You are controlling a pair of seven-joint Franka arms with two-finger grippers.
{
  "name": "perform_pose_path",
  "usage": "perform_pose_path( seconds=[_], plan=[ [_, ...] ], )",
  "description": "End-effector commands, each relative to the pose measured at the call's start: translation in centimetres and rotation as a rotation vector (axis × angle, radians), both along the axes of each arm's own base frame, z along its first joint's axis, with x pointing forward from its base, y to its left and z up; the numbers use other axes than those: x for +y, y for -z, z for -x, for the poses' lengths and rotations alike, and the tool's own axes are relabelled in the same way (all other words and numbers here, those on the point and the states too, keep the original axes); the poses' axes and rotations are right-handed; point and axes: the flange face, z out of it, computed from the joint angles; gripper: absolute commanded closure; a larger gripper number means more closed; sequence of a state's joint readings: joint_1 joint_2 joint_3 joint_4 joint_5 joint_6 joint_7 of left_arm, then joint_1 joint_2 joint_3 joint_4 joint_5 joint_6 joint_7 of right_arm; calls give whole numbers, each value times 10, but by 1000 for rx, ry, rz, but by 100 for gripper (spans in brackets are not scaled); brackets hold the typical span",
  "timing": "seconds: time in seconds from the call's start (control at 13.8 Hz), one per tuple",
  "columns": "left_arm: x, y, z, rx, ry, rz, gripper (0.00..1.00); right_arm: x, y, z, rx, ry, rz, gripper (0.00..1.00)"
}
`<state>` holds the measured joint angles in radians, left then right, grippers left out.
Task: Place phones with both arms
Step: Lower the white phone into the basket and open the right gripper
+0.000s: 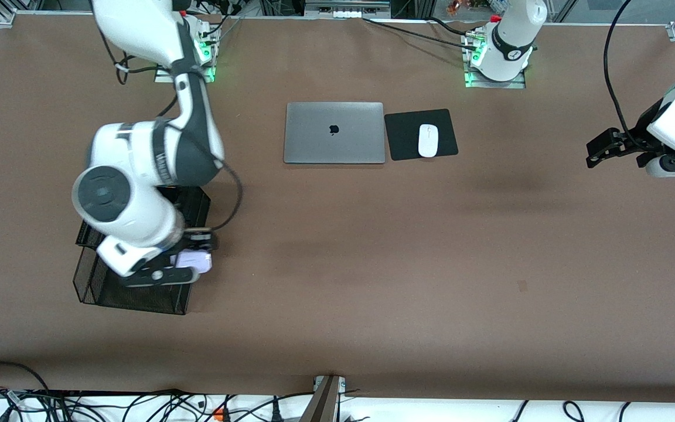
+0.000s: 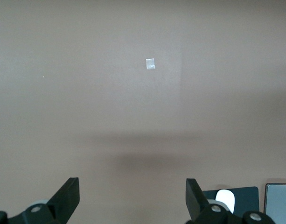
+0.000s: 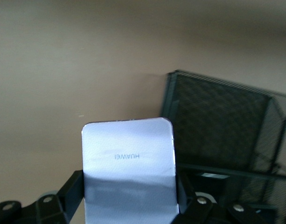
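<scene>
One lavender phone [image 3: 129,163] sits clamped in our right gripper [image 1: 188,264], just above the mesh basket [image 1: 132,296]; left gripper [image 1: 607,146] waits, spread empty.

Brown table [image 1: 372,281]; white floor strip with black cables [image 1: 138,407] at its edge

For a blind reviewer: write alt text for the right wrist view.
The right gripper is shut on the pale lavender phone, its "HUAWEI" lettering upside down in the picture. A black mesh basket stands on the brown table beside it.
</scene>
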<state>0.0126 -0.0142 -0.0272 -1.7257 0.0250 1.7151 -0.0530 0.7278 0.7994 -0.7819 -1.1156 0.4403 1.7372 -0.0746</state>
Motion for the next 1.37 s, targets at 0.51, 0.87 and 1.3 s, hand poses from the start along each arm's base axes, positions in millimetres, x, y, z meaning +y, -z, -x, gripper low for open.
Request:
perform_pose_path(
  seconds=[0.51,0.87,1.3],
  plan=[
    [0,-6,1,-5,21,-19,0,-146,110,-46,3,-90,-48,86],
    [0,-6,1,-5,21,-18,0,-149,145,-39,22,-45,-85,0],
    [0,-6,1,-5,21,-19,0,-171,121,-37,19,-24,-103,0]
  ],
)
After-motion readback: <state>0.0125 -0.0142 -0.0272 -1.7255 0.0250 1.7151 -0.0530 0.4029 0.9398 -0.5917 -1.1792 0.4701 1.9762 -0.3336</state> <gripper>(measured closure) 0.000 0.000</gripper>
